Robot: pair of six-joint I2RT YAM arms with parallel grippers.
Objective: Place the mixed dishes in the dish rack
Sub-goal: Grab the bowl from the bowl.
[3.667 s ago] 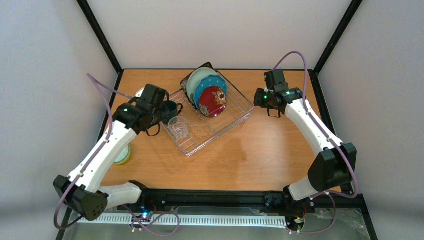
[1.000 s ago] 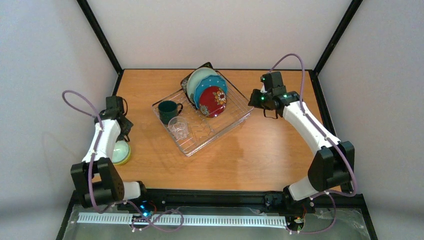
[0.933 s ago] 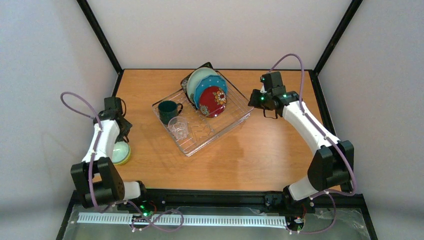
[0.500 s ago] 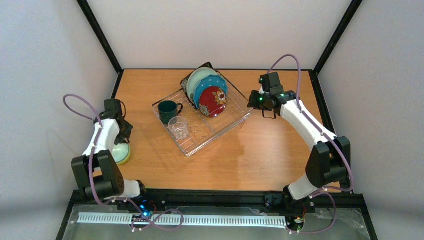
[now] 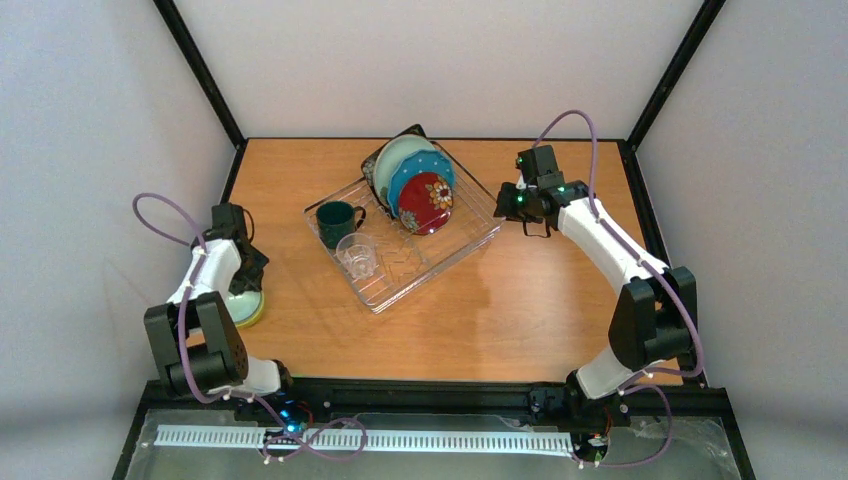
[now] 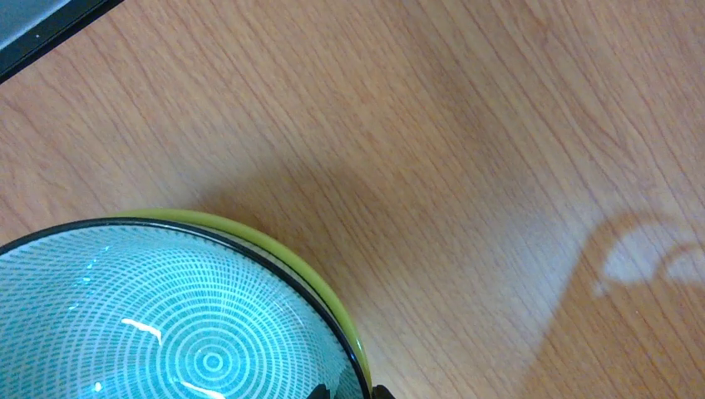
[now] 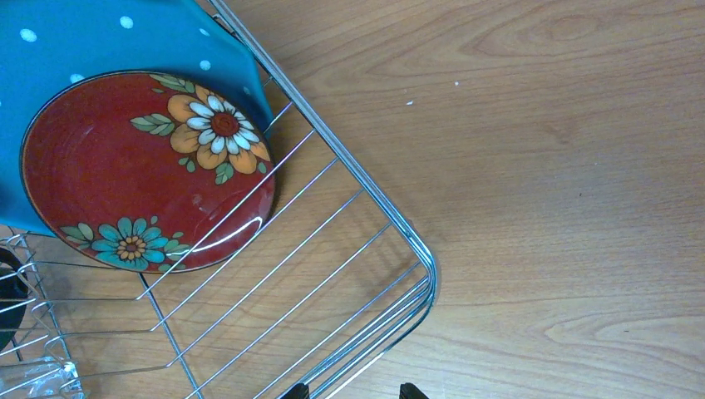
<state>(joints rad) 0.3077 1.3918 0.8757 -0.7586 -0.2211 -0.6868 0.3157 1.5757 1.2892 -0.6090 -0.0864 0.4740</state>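
Bowls (image 6: 166, 332) came next: left gripper (image 6: 345, 392) had swung from rack (image 5: 430, 255) to their rim, jaws narrowing, clamp impossible to tell; right gripper's (image 7: 351, 391) jaws stood apart.

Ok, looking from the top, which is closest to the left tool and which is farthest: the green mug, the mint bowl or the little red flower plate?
1. mint bowl: right under the left tool, off to the left, outside the dish rack.
2. dark green mug: at the rack's left end.
3. small red floral plate: standing up further right in the rack, farthest away.
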